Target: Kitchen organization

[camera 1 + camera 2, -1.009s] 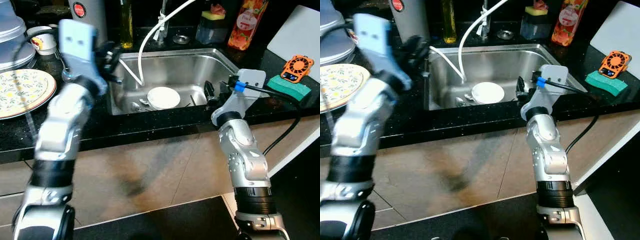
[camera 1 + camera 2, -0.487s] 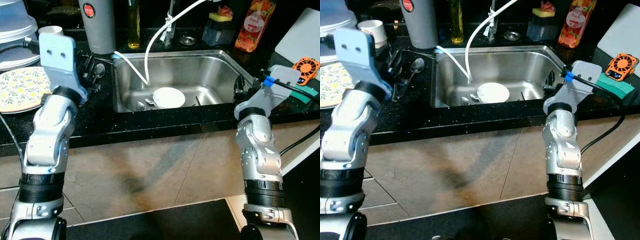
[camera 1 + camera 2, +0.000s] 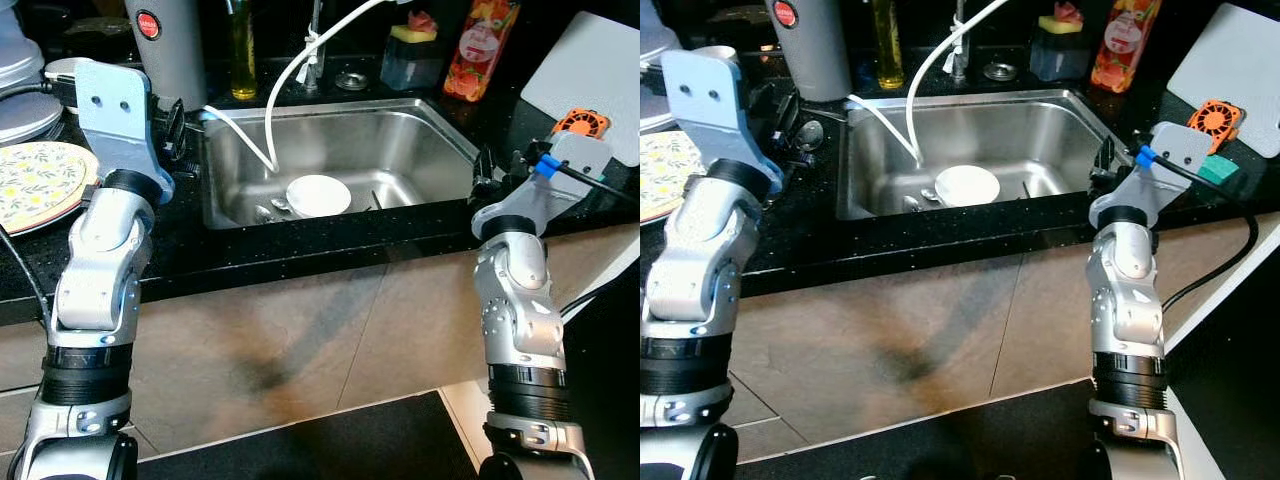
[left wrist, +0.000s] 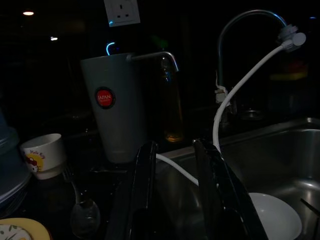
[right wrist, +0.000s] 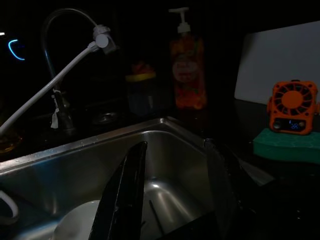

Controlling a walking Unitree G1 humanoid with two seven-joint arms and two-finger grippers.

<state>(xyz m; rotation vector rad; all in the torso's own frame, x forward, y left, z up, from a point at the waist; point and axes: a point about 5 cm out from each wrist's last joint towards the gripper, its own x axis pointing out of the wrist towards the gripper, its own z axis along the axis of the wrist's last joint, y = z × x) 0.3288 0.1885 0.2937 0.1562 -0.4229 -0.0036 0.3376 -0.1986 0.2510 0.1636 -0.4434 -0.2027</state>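
Both arms have drawn back; the left gripper (image 4: 172, 190) and right gripper (image 5: 172, 192), fingers parted, flank one white bowl (image 3: 318, 195) among half-hidden cutlery in the sink (image 3: 400, 120).

One steel sink (image 3: 400, 140), one white bowl (image 3: 318, 195) inside at 6 o'clock. One white hose (image 3: 290, 75). One grey tumbler (image 3: 165, 50), one oil bottle (image 3: 241, 50), one orange soap bottle (image 3: 475, 45). One patterned plate (image 3: 35, 180). One cup (image 4: 44, 155), one spoon (image 4: 82, 217). One orange fan (image 5: 292, 106), one green sponge (image 5: 285, 145), one white board (image 3: 590, 75).
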